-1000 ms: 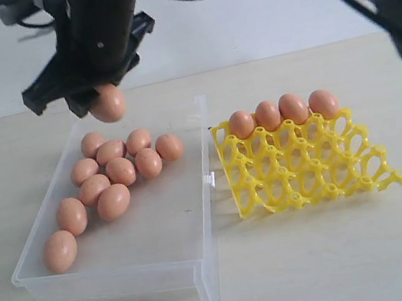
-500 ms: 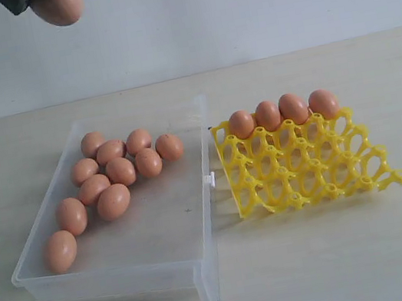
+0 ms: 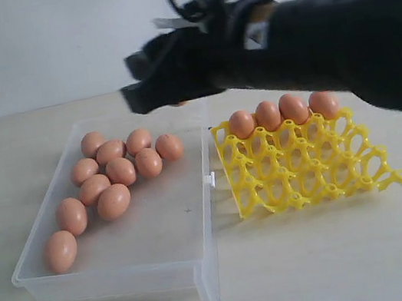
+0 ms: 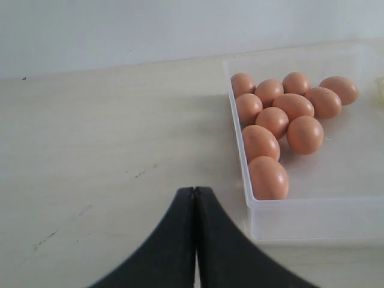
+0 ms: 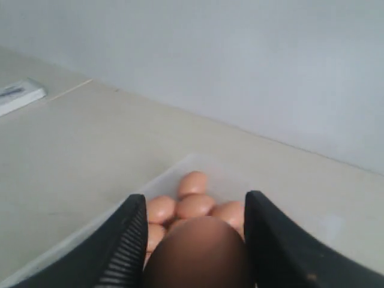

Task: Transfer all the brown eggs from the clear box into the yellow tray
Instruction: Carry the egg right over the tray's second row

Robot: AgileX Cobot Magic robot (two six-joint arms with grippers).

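My right gripper (image 3: 149, 83) hangs above the far right corner of the clear box (image 3: 207, 274), shut on one brown egg (image 5: 198, 252) that fills the space between its fingers (image 5: 123, 240). In the exterior view only a sliver of that egg shows under the black jaws. Several brown eggs (image 3: 120, 171) lie in the box's far left part. Several more (image 3: 267, 115) sit in the back row of the yellow tray (image 3: 306, 171), right of the box. My left gripper (image 4: 195, 191) is shut and empty, low over the bare table beside the box's (image 4: 300, 216) near end.
The right arm's dark bulk (image 3: 339, 48) stretches in from the right above the tray's back row. The box's small white clasp (image 3: 210, 180) faces the tray. A pale wall stands behind the table (image 3: 346, 265).
The right gripper rose with the egg from the box's far left end to the top left of the view, then swung right and down to the box's far right corner.
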